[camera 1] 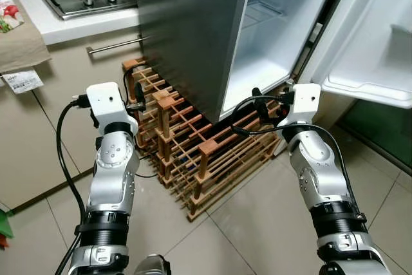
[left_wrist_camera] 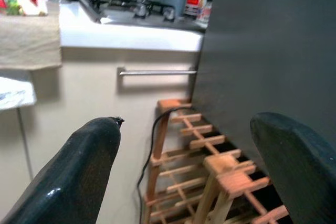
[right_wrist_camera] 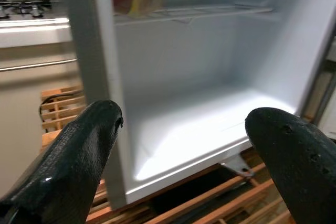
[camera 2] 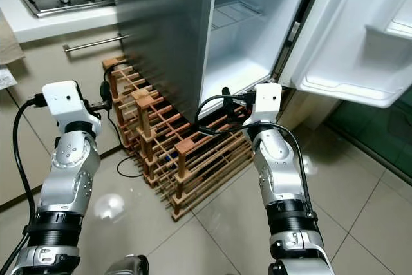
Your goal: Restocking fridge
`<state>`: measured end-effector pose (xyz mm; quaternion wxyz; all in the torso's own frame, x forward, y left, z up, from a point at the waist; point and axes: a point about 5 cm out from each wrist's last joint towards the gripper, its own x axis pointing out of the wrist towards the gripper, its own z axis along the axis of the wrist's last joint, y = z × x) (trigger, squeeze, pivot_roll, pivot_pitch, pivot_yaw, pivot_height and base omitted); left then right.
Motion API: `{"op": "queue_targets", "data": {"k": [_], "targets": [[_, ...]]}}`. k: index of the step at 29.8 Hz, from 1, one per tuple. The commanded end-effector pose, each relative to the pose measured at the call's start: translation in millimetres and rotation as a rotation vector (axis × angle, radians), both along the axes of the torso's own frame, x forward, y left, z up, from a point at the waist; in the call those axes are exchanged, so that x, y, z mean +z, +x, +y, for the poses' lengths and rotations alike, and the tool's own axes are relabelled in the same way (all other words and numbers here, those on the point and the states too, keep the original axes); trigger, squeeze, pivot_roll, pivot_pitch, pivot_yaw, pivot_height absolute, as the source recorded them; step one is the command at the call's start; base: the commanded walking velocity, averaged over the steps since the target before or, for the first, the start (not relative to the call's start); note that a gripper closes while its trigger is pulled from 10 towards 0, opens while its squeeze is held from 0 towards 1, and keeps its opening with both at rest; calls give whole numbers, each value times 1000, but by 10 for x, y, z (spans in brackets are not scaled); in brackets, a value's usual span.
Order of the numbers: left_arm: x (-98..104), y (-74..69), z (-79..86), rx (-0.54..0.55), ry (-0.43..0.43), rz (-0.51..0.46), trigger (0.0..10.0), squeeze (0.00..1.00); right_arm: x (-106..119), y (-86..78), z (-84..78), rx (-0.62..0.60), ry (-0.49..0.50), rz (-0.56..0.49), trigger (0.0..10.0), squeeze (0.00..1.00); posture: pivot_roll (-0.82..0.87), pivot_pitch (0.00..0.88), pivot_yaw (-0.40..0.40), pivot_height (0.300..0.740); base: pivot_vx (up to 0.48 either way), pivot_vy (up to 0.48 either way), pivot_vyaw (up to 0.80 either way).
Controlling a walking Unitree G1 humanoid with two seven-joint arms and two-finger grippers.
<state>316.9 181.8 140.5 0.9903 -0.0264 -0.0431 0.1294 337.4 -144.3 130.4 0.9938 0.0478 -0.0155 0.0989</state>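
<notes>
Grey steel side panel of the fridge (camera 1: 187, 30) stands between your two arms, its door (camera 2: 360, 30) swung wide so the white, bare lower compartment faces you, ready to take stock. Both claws carry nothing: the left claw (left_wrist_camera: 184, 166) hangs with fingers apart beside the wooden rack (camera 1: 193, 152) under the fridge, near the worktop (camera 1: 77, 24) with the hob. The right claw (right_wrist_camera: 181, 156), fingers apart too, points into the lit compartment.

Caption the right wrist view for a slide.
Open right gripper faces the white fridge's bare bottom shelf, above a wooden rack.
</notes>
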Motion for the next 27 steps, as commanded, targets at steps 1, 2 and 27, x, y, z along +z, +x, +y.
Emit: {"op": "queue_targets", "data": {"k": [1, 2, 27], "targets": [[-3, -6, 4, -3, 8, 11, 10000, 0, -39, 31, -9, -22, -15, 36, 10000, 125, -10, 0, -51, 740, 0, 0, 0], [16, 10, 17, -9, 14, 7, 10000, 0, -45, 33, -1, -24, 2, 38, 10000, 125, -2, 0, -49, 740, 0, 0, 0], [80, 39, 143, -96, 339, 69, 10000, 0, -101, -3, -84, -39, 87, -3, 10000, 294, 46, 0, 28, 740, 0, 217, 485]]}}
